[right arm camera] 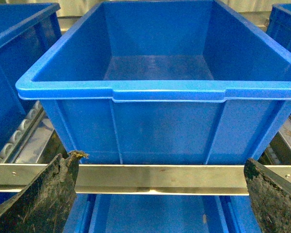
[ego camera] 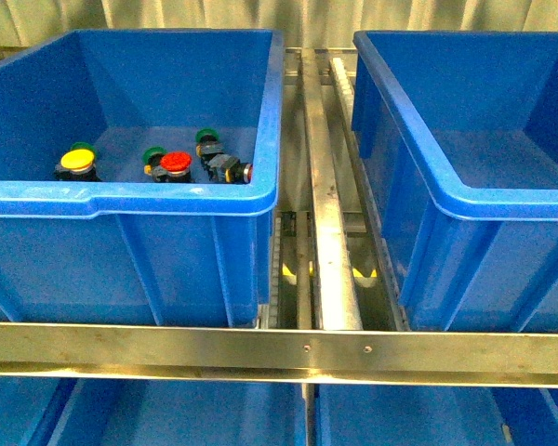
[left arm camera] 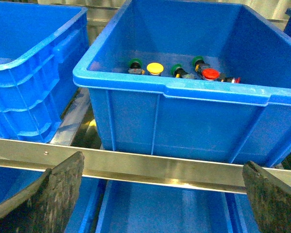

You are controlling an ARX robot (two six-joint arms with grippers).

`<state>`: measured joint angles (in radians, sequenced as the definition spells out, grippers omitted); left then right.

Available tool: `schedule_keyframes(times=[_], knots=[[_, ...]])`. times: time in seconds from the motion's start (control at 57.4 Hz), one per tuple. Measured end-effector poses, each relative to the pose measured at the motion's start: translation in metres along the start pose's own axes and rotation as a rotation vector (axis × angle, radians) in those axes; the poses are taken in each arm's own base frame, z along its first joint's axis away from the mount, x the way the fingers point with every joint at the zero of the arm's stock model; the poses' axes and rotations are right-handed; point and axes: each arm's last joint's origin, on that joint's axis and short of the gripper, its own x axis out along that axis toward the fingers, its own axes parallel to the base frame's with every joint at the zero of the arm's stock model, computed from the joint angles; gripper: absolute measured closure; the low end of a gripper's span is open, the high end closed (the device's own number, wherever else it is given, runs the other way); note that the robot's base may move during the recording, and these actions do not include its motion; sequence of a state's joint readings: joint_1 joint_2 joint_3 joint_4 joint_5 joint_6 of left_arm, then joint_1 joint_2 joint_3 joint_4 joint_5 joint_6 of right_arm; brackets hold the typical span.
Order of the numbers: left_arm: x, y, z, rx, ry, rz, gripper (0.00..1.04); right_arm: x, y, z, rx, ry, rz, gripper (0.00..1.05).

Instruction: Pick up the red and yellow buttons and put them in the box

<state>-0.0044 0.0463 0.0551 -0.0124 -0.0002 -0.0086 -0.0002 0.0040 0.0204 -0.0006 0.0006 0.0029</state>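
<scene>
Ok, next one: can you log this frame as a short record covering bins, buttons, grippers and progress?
left bin: holds all the buttons
yellow button: in left bin, furthest left
red button: in left bin, right of the yellow one
green buttons: same bin, among the others
right bin: nothing visible inside
left gripper: open, holding nothing
right gripper: open, holding nothing
progress: neither button picked yet
</scene>
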Motion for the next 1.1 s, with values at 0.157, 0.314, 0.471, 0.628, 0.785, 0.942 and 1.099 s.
schedule_keyframes(times=[0.157, 0.314, 0.471, 0.628, 0.785, 0.942, 1.099], knots=[[0.0000, 0.0000, 0.0000, 0.000, 0.000, 0.000, 0.08, 0.0000, 0.0000, 0.0000, 0.000, 0.000, 0.000, 0.06], [0.0000, 0.0000, 0.0000, 0.000, 0.000, 0.000, 0.08, 0.0000, 0.0000, 0.0000, 0.000, 0.000, 0.000, 0.06], [0.0000, 0.0000, 0.0000, 0.000, 0.000, 0.000, 0.08, 0.0000, 0.0000, 0.0000, 0.000, 0.000, 0.000, 0.06], [0.0000, 0.0000, 0.0000, 0.000, 0.000, 0.000, 0.08, 0.0000, 0.0000, 0.0000, 0.000, 0.000, 0.000, 0.06], [0.0000, 0.0000, 0.0000, 0.000, 0.000, 0.000, 0.08, 0.0000, 0.0000, 0.0000, 0.000, 0.000, 0.000, 0.06], [0.0000, 0.0000, 0.0000, 0.000, 0.000, 0.000, 0.08, 0.0000, 0.0000, 0.0000, 0.000, 0.000, 0.000, 0.06], [0.0000, 0.0000, 0.0000, 0.000, 0.000, 0.000, 0.08, 0.0000, 0.0000, 0.0000, 0.000, 0.000, 0.000, 0.06]])
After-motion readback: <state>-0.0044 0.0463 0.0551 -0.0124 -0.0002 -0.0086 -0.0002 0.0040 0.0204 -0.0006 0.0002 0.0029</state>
